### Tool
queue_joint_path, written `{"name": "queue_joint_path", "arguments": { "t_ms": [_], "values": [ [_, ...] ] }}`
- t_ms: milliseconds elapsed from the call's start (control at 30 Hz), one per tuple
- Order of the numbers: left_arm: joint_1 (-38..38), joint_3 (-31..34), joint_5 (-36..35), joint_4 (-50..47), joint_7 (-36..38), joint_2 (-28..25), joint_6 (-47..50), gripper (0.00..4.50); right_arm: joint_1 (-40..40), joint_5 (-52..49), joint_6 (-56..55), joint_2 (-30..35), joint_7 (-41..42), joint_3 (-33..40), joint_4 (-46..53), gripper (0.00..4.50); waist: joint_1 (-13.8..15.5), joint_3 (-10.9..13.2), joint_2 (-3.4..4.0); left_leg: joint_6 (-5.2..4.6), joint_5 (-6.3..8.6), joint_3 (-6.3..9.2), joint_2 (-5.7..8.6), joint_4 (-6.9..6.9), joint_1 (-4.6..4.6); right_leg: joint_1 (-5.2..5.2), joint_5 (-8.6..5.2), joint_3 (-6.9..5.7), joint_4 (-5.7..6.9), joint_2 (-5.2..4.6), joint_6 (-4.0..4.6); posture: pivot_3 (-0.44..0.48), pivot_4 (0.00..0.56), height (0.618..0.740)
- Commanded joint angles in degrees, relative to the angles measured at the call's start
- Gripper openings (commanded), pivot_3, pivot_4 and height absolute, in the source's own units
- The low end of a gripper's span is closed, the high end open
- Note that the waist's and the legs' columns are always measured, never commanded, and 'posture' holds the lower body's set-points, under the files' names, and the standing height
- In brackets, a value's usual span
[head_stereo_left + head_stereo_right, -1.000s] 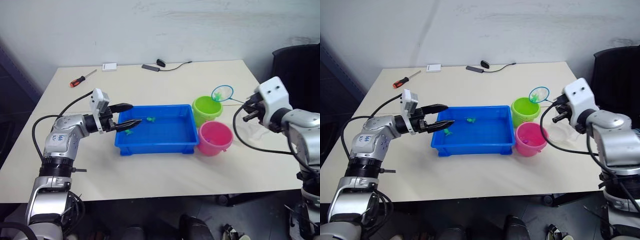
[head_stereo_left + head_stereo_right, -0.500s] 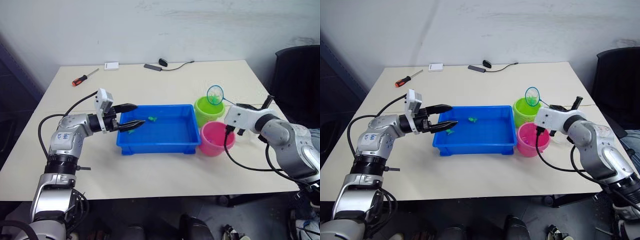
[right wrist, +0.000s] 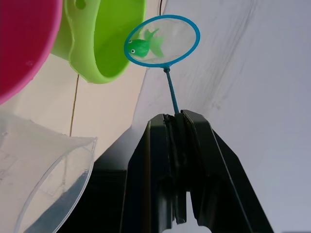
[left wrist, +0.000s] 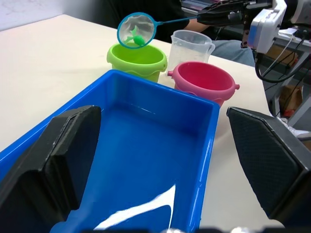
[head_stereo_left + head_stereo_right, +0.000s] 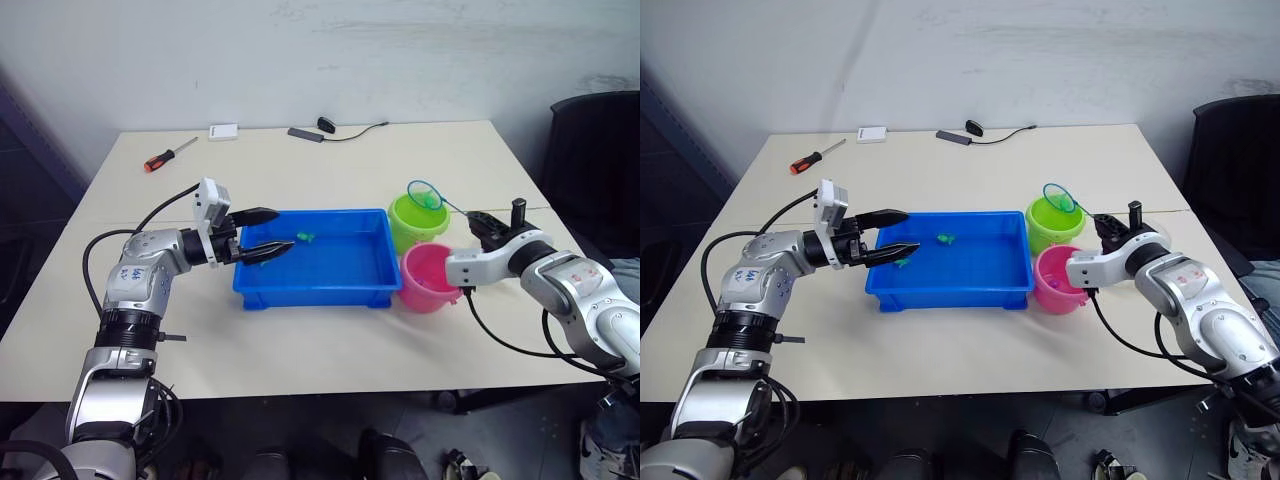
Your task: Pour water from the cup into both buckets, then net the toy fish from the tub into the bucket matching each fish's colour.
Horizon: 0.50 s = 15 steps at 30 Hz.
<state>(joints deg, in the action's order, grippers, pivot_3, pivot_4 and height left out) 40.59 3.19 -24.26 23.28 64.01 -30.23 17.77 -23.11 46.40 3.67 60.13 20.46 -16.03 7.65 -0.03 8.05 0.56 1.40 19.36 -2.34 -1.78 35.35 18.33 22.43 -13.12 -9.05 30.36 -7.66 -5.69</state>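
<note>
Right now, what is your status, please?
Right pincer shut on net, green fish inside, above green bucket. Left pincer open over blue tub. Nothing in the way.

- Setting: plain office or lab room.
- Far side: bare, scuffed white wall (image 5: 400, 50).
- Centre: beige counter (image 5: 300, 330).
- Far counter edge: orange-handled screwdriver (image 5: 166, 157), black cable (image 5: 345, 129), small white box (image 5: 223, 131).
- Right: black office chair (image 5: 595, 150).

No words or numbers are showing clearly enough to read. The clear cup (image 4: 191, 46) is showing faint marks on its side, and the left arm is showing a small blue mark, but both are too small to make out.
</note>
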Motion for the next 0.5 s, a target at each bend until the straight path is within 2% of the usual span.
{"name": "queue_joint_path", "arguments": {
  "t_ms": [33, 500],
  "values": [
    [1.49, 0.3, 0.47, 0.07, 0.7, 0.37, -2.13, 4.48, 1.79, 6.62, -2.14, 1.51, -3.09, 1.7, 2.31, 0.0, 0.01, 0.0, -0.01, 0.0, -0.01, 0.0, 0.0, 0.0, 0.0, -0.01, 0.0, 0.0, 0.01, 0.0, 0.0, 0.0, 0.15, 0.74],
    [3.0, 0.23, 0.93, 2.22, 0.7, 1.93, -4.32, 4.48, 4.1, 19.99, -2.42, 1.78, -7.83, 1.82, 3.05, 0.0, 0.0, 0.02, -0.06, -0.01, -0.03, -0.02, 0.0, 0.0, 0.0, -0.05, -0.01, 0.03, 0.03, 0.0, -0.01, 0.0, 0.15, 0.74]
  ]
}}
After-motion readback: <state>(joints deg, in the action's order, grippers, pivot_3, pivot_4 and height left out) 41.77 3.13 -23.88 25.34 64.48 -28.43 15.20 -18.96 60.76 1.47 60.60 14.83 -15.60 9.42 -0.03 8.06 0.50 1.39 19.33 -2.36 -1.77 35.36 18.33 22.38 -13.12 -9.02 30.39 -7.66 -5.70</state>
